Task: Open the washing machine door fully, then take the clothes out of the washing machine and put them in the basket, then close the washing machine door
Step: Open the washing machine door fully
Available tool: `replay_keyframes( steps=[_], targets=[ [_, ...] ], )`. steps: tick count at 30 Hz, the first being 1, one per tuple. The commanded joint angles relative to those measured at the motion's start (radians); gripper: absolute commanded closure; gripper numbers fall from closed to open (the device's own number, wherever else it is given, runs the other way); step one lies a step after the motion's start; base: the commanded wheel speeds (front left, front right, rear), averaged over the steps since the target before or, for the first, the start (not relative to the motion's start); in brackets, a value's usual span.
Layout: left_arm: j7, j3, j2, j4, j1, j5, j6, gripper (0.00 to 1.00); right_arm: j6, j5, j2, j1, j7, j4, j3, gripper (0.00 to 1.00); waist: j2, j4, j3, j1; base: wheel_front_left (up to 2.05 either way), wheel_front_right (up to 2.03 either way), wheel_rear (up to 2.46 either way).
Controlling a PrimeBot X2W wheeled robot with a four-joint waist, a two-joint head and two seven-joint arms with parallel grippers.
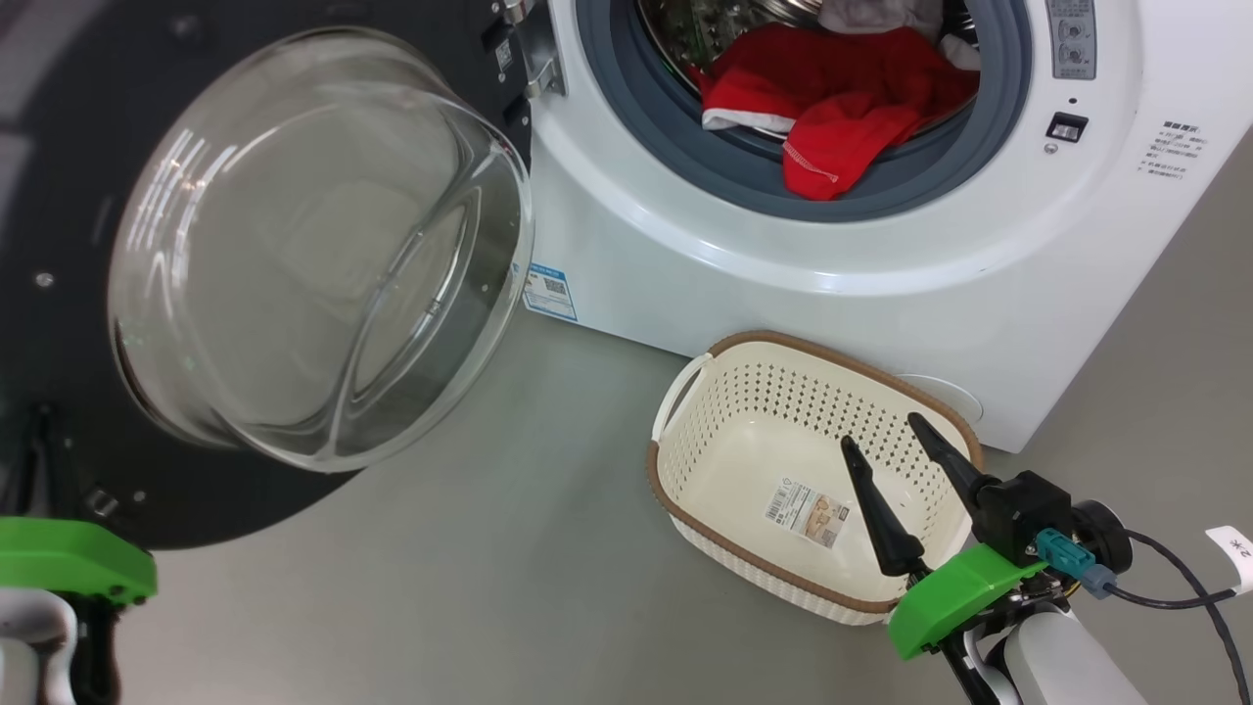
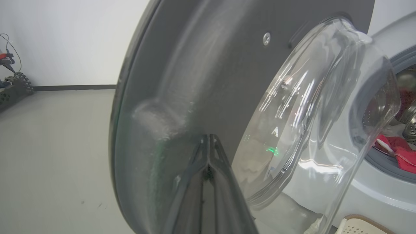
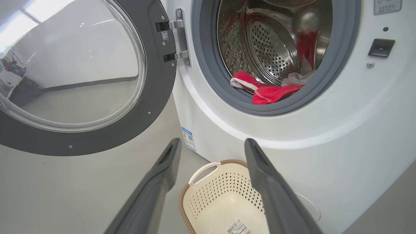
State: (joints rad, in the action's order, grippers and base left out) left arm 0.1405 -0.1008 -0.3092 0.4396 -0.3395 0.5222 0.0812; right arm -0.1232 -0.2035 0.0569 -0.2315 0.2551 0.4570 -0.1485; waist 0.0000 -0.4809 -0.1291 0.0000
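The washing machine door (image 1: 323, 255) stands swung out to the left, its glass bowl bulging toward me. In the left wrist view my left gripper (image 2: 208, 140) is shut, its joined tips against the door's dark ring (image 2: 211, 65). The white washing machine (image 1: 783, 284) is open, and red clothes (image 1: 832, 98) spill over the grey rubber ring, with a whitish-grey cloth (image 1: 871, 15) behind them. The cream basket (image 1: 744, 411) sits on the floor before the machine, holding no clothes. My right gripper (image 1: 881, 431) hangs open over the basket's right side, nothing between its fingers. The right wrist view looks past that gripper (image 3: 213, 143) at the clothes (image 3: 269, 92) and basket (image 3: 221, 201).
Grey floor (image 1: 509, 548) spreads between the door and the basket. A black cable (image 1: 1175, 578) trails from my right wrist. In the left wrist view a white wall with a dark skirting runs behind the door, with some dark equipment (image 2: 13, 87) at its foot.
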Motion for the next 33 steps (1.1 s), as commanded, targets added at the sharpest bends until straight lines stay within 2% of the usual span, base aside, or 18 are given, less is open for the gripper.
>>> replay_keyframes(
  steps=[1, 19, 24, 27, 28, 29, 30, 31, 33],
  targets=[
    [0.012, -0.054, -0.068, -0.006, -0.051, 0.005, -0.001, 1.00, -0.008, 0.012, -0.006, -0.013, 0.007, -0.021, -0.025, 0.00, 0.0000, 0.000, -0.003, 0.0000, 0.00, 0.00, 0.00],
    [0.091, -0.050, -0.132, 0.284, -0.254, 0.015, -0.075, 1.00, -0.008, 0.021, 0.004, -0.048, 0.007, -0.009, -0.034, 0.00, 0.0000, 0.013, -0.047, 0.0000, 0.00, 0.00, 0.00],
    [0.103, -0.040, -0.136, 0.299, -0.264, 0.002, -0.075, 1.00, -0.008, 0.015, 0.001, -0.051, 0.007, -0.007, -0.033, 0.00, 0.0000, 0.024, -0.037, 0.0000, 0.00, 0.00, 0.00],
    [0.108, -0.036, -0.129, 0.257, -0.232, -0.008, -0.059, 1.00, -0.008, 0.006, -0.002, -0.047, 0.007, -0.011, -0.030, 0.00, 0.0000, 0.037, -0.021, 0.0000, 0.00, 0.00, 0.00],
    [0.109, -0.035, -0.128, 0.236, -0.221, -0.011, -0.056, 0.83, -0.008, 0.004, -0.002, -0.046, 0.007, -0.013, -0.029, 0.00, 0.0000, 0.041, -0.019, 0.0000, 0.00, 0.00, 0.00],
    [0.109, -0.036, -0.127, 0.207, -0.209, -0.013, -0.050, 0.60, -0.008, 0.002, -0.003, -0.045, 0.007, -0.015, -0.027, 0.00, 0.0000, 0.046, -0.015, 0.0000, 0.00, 0.00, 0.00],
    [0.110, -0.035, -0.128, 0.173, -0.195, -0.019, -0.041, 0.20, -0.008, 0.000, -0.004, -0.044, 0.007, -0.017, -0.026, 0.00, 0.0000, 0.051, -0.012, 0.0000, 0.00, 0.00, 0.00],
    [0.110, -0.033, -0.128, 0.134, -0.180, -0.026, -0.031, 0.00, -0.008, -0.001, -0.004, -0.043, 0.007, -0.019, -0.023, 0.00, 0.0000, 0.057, -0.009, 0.0000, 0.00, 0.00, 0.00],
    [0.104, -0.025, -0.132, 0.038, -0.141, -0.055, 0.010, 0.00, -0.008, -0.005, -0.005, -0.041, 0.007, -0.025, -0.016, 0.00, 0.0000, 0.070, -0.002, 0.0000, 0.00, 0.00, 0.00]
  ],
)
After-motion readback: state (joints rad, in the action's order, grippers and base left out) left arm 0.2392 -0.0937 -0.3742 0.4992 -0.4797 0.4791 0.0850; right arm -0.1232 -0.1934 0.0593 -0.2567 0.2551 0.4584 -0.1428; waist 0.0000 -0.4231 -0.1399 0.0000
